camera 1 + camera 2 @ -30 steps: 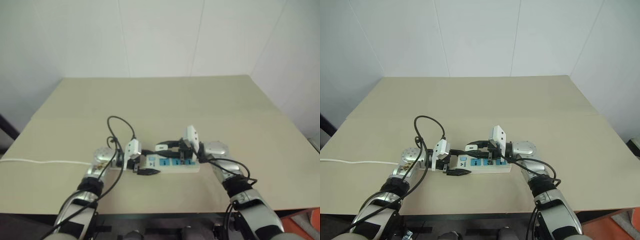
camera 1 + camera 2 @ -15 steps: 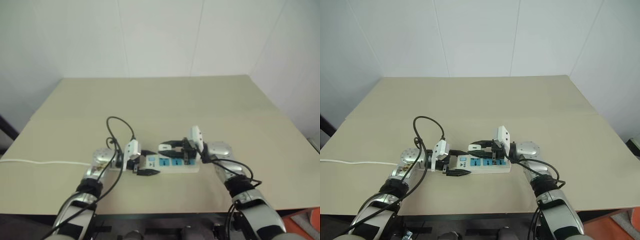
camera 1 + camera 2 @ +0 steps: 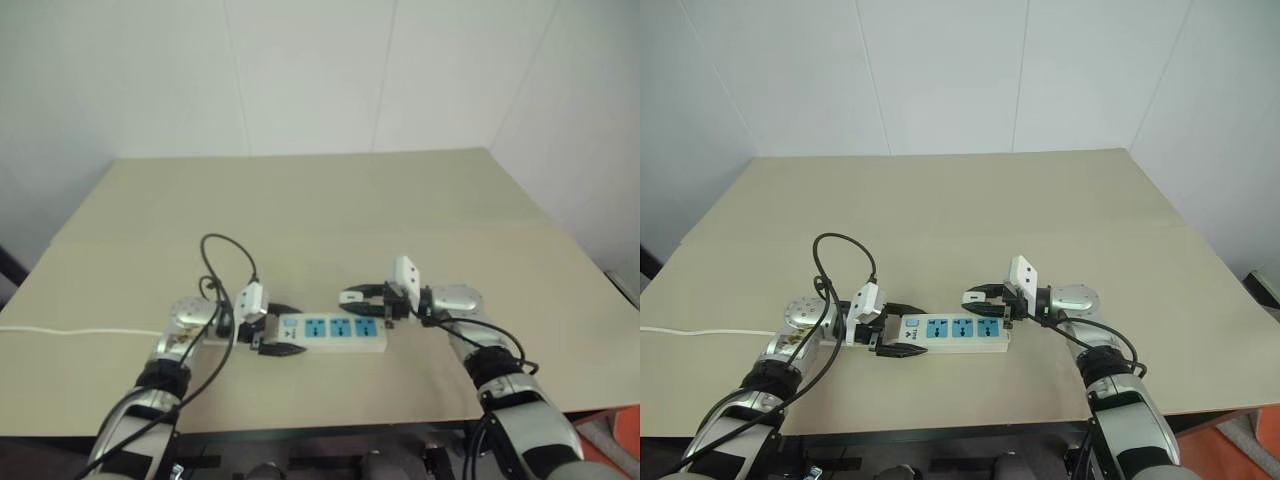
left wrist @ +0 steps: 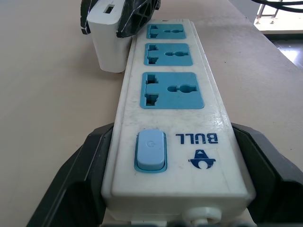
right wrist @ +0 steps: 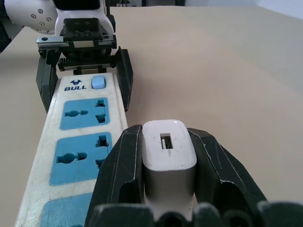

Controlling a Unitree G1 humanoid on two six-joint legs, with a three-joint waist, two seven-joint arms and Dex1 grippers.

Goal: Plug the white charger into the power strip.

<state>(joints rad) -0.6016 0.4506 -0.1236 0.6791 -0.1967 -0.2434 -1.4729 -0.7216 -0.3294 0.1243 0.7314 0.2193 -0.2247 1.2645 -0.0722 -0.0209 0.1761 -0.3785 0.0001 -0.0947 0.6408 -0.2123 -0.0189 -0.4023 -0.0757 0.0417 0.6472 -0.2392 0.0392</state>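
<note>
The power strip lies flat near the table's front edge, its three blue sockets facing up. My left gripper is shut on its switch end, one black finger on each long side of the power strip. My right gripper is shut on the white charger, holding it low just beyond the strip's far edge, beside the middle and far sockets and off them. The left wrist view has the white charger standing upright close beside the strip's edge.
The tan table stretches open behind the strip up to the white wall. A thin white cord runs from the strip's switch end to the table's left edge. The front edge lies close below the strip.
My right gripper has drawn to the right and slightly lower with the charger, from above the strip to its far side. The left gripper has kept its hold. The camera view has shifted.
</note>
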